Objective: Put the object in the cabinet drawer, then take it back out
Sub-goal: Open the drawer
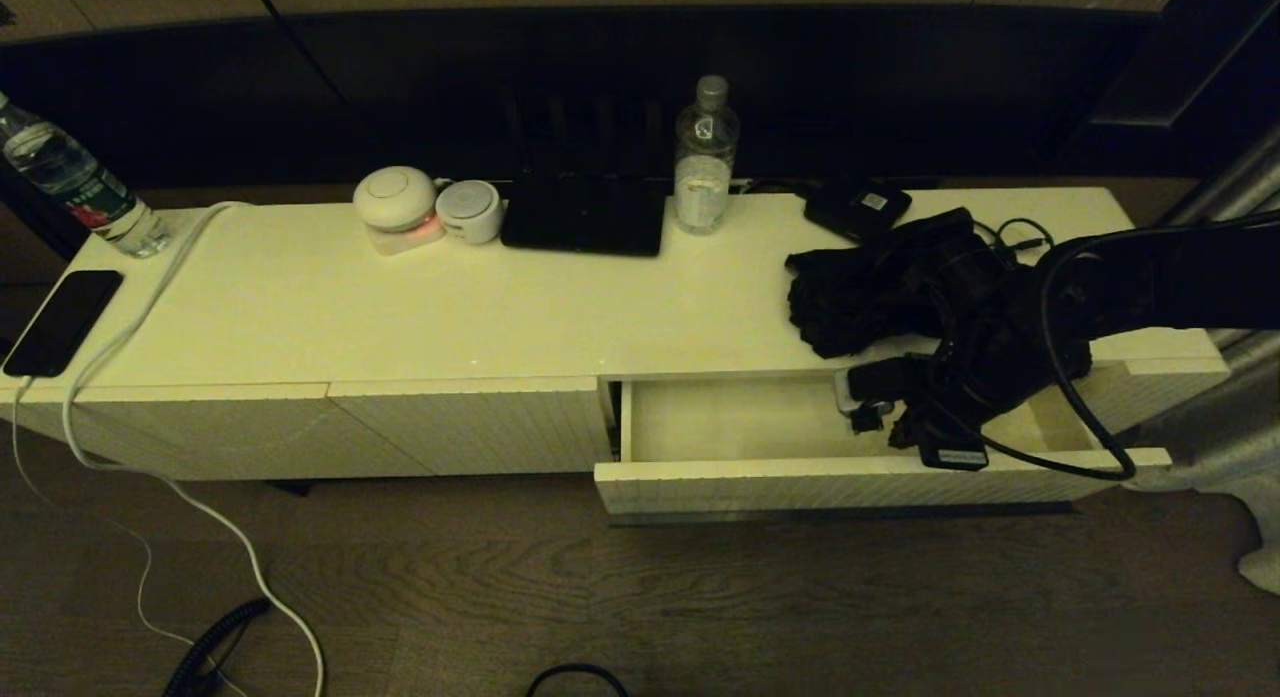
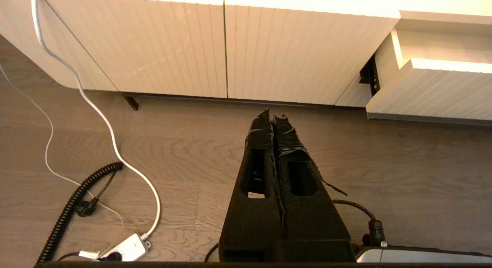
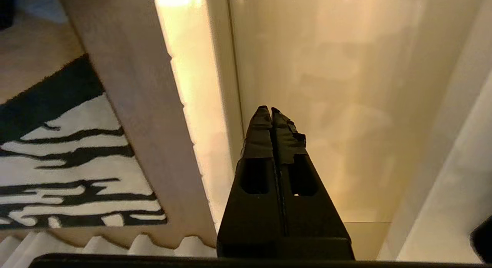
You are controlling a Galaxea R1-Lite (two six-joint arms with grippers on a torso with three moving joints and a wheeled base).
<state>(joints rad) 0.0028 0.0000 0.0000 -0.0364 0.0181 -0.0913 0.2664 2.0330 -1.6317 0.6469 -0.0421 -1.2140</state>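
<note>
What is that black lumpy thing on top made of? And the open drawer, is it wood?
The black bundle looks like soft matte cloth: it sags in crumpled folds and shows no shine. The open drawer looks like painted or coated board, probably wood-based: smooth cream inside, fine ribs on its front. What lies under the coating cannot be seen.

- The drawer [image 1: 760, 477] stands pulled out at the right end of the cabinet [image 1: 300, 427], in front of me.
- My right tool [image 3: 271, 110] hangs over the drawer's inside, its tips pressed together.
- The bundle [image 1: 880, 292] lies on the cabinet top, behind the drawer.
- A bottle [image 1: 706, 157] stands left of the bundle, at the back edge.
- My left tool [image 2: 272, 114] hangs over the floor [image 2: 384, 164] before the cabinet, tips together.
</note>
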